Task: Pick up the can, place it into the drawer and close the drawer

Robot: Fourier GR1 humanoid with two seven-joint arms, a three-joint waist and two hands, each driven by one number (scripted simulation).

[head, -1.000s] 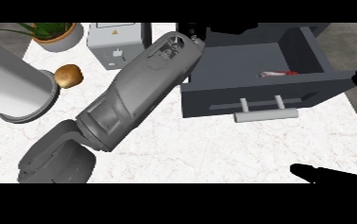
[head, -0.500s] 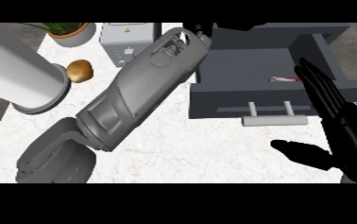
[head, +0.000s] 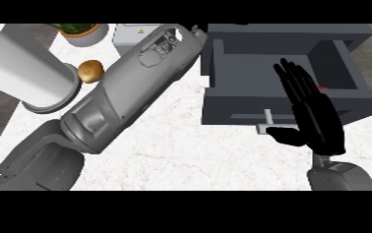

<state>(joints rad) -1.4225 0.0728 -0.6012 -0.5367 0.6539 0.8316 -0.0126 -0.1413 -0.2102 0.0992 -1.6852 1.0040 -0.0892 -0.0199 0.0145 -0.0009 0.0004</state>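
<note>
On my feed I count one drawer [head: 240,106], one can, one potato [head: 90,71], one potted plant [head: 82,32], one tall white-grey cylinder [head: 33,77] and one pale boxy appliance [head: 137,34], all carried by the white marbled counter [head: 181,143].

The drawer is dark grey and stands pulled open at the counter's far right corner, its front panel facing me with a light grey handle [head: 267,121] partly covered by my right hand. Inside it, against the right wall, I see only a small red sliver [head: 322,87], which I take to be the can; the rest of it is hidden behind the hand, so I cannot say how it lies. I see nothing else in the drawer.

The potato lies near the counter's left edge, just beside the cylinder's base. The plant sits at the far left corner, and the appliance is next to it along the far edge, partly behind my left forearm.

My right hand [head: 314,114] comes up from the near right edge, released and holding nothing: the fingers [head: 294,82] are straight and together, pointing away from me over the open drawer, the thumb sticking out to the left across the drawer front beside the handle.

My left forearm [head: 131,89] runs diagonally from the near left corner toward the drawer's far left corner. Its hand is out of sight past the wrist, so I cannot tell whether it is clenched or released.
</note>
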